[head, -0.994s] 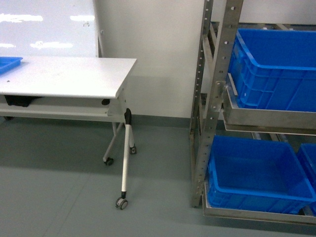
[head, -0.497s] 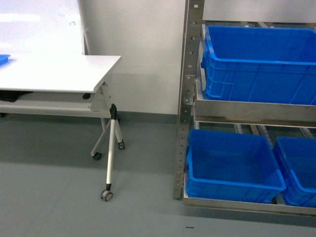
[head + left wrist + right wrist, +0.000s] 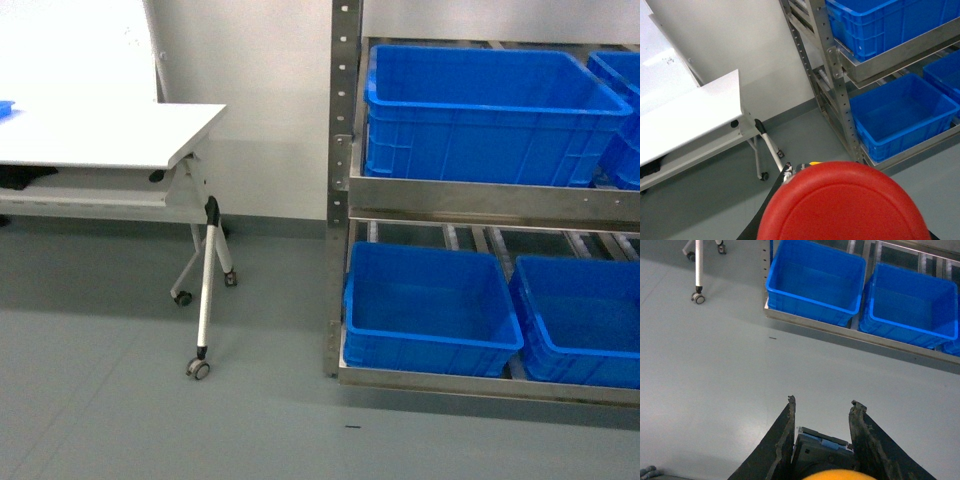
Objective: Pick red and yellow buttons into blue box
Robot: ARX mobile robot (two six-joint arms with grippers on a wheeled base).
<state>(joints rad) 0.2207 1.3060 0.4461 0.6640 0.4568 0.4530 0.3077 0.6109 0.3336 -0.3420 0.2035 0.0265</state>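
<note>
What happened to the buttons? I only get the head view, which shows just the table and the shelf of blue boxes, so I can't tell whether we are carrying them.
Observer: The left wrist view has the red button right in front of the camera. Its cap fills the lower part of the picture and hides whatever grips it.
Operator: And the yellow one?
Observer: In the right wrist view, the right gripper is closed on the yellow button. Its body sits between the two fingers and the yellow cap shows at the bottom edge.
</note>
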